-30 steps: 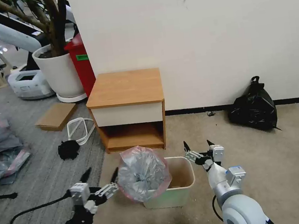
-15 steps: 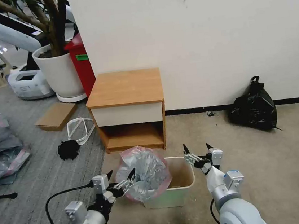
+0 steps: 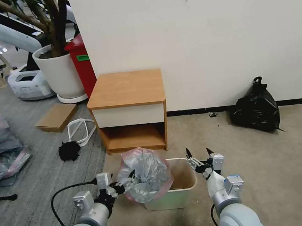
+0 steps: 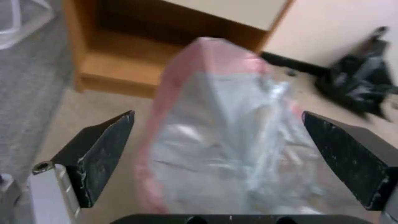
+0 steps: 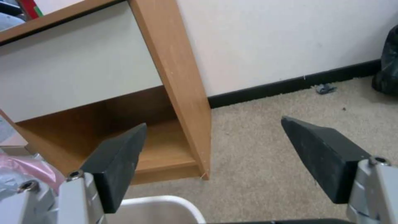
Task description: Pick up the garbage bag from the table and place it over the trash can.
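Crinkly grey plastic with a pink rim band, the garbage bag (image 3: 144, 175) stands puffed up on the left half of the trash can (image 3: 184, 191), leaving the bin's right half uncovered. From the head camera, the left gripper (image 3: 124, 181) sits at the bag's left flank, fingers spread and holding nothing, clearly the nearer of the two. The right gripper (image 3: 199, 154) hovers just right of the bin, also spread wide and empty. Behind the bin is the table (image 3: 126, 90), its top bare, against a white wall; carpet lies underneath.

At the left wrist, the bag (image 4: 224, 140) lies straight ahead between the parted fingers (image 4: 101, 152), its long axis running away from the camera toward the table's shelf (image 4: 120, 62).

At the right wrist, open fingers (image 5: 120, 165) frame carpet and the table's side panel (image 5: 174, 77), with the bin's rim (image 5: 161, 205) just below.
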Robot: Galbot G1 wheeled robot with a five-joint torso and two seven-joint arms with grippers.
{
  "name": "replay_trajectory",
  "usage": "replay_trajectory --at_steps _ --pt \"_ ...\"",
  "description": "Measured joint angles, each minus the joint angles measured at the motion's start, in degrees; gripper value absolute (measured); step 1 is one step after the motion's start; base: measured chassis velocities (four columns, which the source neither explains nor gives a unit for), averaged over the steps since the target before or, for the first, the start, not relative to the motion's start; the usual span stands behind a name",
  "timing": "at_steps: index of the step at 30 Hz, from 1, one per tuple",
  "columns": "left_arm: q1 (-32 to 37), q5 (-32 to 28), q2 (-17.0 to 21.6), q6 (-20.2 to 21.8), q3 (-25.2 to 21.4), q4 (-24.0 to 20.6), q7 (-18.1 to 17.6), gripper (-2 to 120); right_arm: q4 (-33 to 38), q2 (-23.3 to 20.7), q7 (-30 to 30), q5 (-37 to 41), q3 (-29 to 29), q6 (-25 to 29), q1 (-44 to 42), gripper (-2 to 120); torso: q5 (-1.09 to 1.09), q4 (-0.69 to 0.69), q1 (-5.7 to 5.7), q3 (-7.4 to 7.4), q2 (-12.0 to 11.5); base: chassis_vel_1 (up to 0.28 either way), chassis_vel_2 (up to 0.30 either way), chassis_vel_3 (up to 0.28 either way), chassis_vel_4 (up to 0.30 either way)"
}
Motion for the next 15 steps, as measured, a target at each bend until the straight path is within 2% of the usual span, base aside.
replay_trajectory --at_steps 5,8,12,15 --pt "-0.16 -1.31 0.52 1.26 0.57 -0.36 0.09 100 -0.04 0.22 0.01 0.0 0.0 0.05 0.03 84 0.0 0.0 0.0 0.0 0.0 0.0 0.0 0.0 0.0" --pt "-1.41 -0.78 0.98 1.72 1.88 1.21 -0.79 86 -0.05 0.35 0.04 -0.11 -0.03 0.14 -0.12 80 -0.02 0.0 0.0 0.0 0.0 0.0 0.0 0.0 0.0" --pt "-2.09 -0.61 1.08 1.88 2.47 1.92 -1.44 80 -0.05 0.46 0.04 -0.24 0.0 0.25 -0.29 79 -0.01 0.0 0.0 0.0 0.0 0.0 0.0 0.0 0.0" --pt "-4.33 -0.24 1.31 3.12 4.35 3.84 -4.03 70 -0.3 0.79 0.05 -0.88 0.3 0.82 -1.02 78 -0.01 -0.01 0.0 0.0 0.0 0.0 0.0 0.0 0.0"
